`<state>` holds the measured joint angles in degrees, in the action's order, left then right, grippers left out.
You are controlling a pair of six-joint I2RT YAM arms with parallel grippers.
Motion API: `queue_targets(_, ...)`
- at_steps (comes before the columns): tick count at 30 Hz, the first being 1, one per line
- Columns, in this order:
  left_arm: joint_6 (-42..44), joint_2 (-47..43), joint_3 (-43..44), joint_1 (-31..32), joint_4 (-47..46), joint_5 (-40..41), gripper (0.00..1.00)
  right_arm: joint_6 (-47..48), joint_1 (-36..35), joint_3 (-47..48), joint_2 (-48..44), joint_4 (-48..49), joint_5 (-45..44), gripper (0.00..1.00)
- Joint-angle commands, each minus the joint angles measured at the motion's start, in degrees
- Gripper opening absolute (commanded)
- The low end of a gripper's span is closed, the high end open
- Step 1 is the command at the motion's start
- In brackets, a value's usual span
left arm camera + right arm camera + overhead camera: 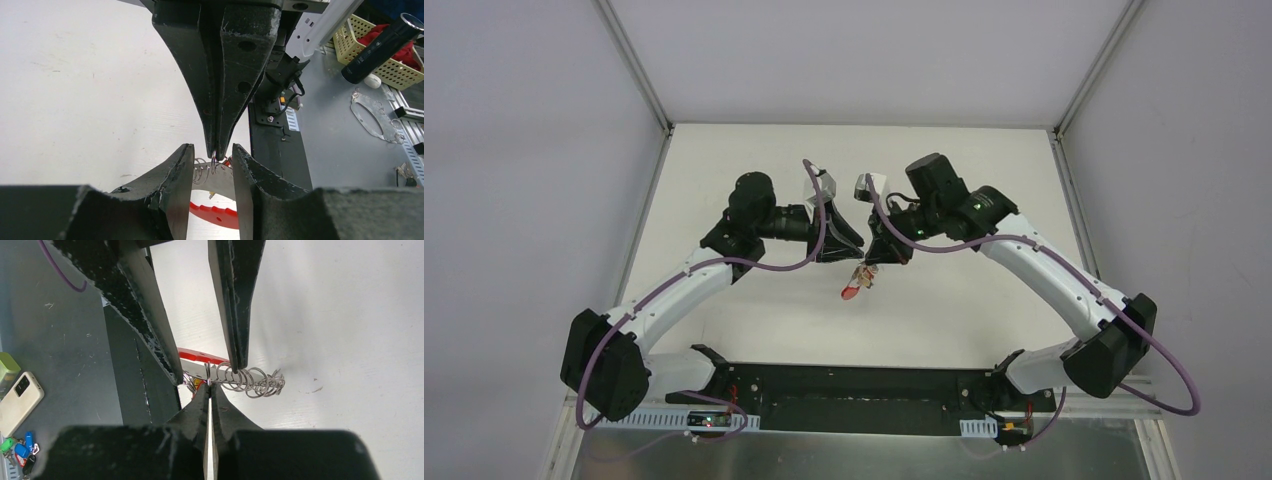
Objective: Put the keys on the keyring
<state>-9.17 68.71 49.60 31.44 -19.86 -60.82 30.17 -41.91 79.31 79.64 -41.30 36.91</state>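
Both arms meet above the middle of the table [724,180], a little nearer its near edge than its far one, and the keyring [200,356] is held there in the air, not lying on the surface.

The right gripper [209,387] is clenched on a small wire ring [207,371], one of a row of rings [252,382] strung along the keyring's thin grey side. That pinch carries the load and fixes one ring for threading. The left gripper [212,148] has its fingers spread, one on each side of the pinched ring. It grasps nothing, and looks set to steady or part the loop.

A red-orange speck [198,385] beside the pinch may be a key head, but it is too small to say.

The keyring's long axis runs across the left gripper's gap. From above, the red arc slants off the fingertips toward the near left corner.
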Motion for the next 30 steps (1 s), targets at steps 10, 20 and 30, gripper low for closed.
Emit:
queue_targets(10,2.6,1.9,-0.2,0.7,-1.5,-0.7,0.25,-0.7,-0.4,2.8,0.2,1.7,1.7,0.00)
queue_targets(20,2.9,2.2,-0.4,0.8,-1.4,-1.6,0.14,-1.0,-0.4,1.9,-0.2,2.6,0.9,0.00)
queue_targets(30,3.2,2.1,-0.5,1.0,-0.7,-1.9,0.00,-1.7,-0.4,1.8,0.0,3.2,0.2,0.00)
